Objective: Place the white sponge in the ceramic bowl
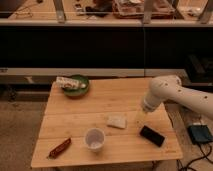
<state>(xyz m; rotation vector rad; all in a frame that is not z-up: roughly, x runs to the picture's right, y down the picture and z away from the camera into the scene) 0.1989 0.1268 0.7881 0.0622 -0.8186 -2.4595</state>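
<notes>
Bare tabletop (105,102) separates claw (141,118) (beside white sponge (116,121)) from ceramic bowl (85,81) holding packet (67,83).

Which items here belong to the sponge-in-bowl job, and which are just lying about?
Job: white sponge, mid-table; green ceramic bowl, far left corner; gripper, open, just beside the sponge.
Lying about: white packet across the bowl; white cup; black slab; brown bar.

Flat white sponge (117,121), table (75,120) centre; green ceramic bowl (76,94), back-left corner

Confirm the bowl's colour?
Dark green bowl, camera view. Gripper hovers beside the sponge.
</notes>
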